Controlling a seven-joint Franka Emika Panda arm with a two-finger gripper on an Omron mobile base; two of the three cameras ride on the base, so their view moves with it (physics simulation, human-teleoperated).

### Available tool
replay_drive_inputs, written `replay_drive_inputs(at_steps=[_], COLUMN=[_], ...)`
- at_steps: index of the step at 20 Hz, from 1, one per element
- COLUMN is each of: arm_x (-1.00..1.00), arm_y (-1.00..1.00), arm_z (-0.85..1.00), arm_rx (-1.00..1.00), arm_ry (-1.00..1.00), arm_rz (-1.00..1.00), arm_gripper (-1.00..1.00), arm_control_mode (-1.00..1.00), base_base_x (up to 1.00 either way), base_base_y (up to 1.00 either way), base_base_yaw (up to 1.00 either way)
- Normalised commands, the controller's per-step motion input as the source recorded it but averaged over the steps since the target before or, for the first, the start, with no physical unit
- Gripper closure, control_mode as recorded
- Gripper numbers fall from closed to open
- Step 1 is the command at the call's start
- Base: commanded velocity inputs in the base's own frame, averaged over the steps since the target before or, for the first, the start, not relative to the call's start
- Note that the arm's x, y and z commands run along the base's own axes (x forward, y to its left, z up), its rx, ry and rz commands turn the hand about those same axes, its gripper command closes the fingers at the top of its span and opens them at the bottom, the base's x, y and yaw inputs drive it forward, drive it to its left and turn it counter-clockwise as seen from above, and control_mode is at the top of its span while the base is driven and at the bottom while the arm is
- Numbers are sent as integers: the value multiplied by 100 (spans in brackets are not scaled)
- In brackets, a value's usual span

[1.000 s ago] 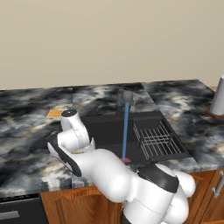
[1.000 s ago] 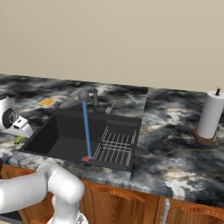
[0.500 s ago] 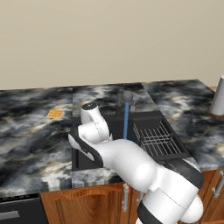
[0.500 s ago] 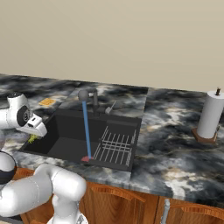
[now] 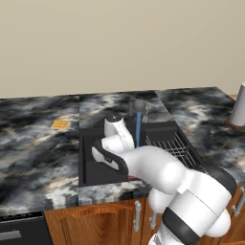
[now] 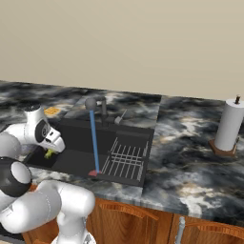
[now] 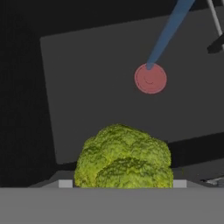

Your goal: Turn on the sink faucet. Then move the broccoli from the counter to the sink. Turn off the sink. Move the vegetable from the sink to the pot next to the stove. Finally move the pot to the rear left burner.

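I see the broccoli clamped in my gripper, hanging over the left part of the sink, above its black floor. In the hand view the floret sits close to the camera, with the red drain disc beyond it. A blue stream of water falls from the sink faucet onto that disc. The wire rack lies in the right part of the basin, and an orange waffle square rests on the bench to the left.

green broccoli hangs above the black sink, water running.
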Motion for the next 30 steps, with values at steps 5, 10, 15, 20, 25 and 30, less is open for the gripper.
replay_drive_inputs(at_steps=[5,10,15,20,25,30], arm_x=[53,52,24,29,38,38], arm_y=[-19,-3,-10,-3,-1,0], arm_z=[-22,-29,-25,-26,-31,-33], arm_rx=[0,-1,-1,-3,-2,-2], arm_ry=[0,2,1,2,1,1], arm_rz=[-5,-7,-2,-3,-4,-4], arm_gripper=[100,100,100,100,100,100], arm_control_mode=[-100,-100,-100,-100,-100,-100], base_base_x=[0,0,0,0,0,0], base_base_y=[0,0,0,0,0,0], base_base_yaw=[0,0,0,0,0,0])
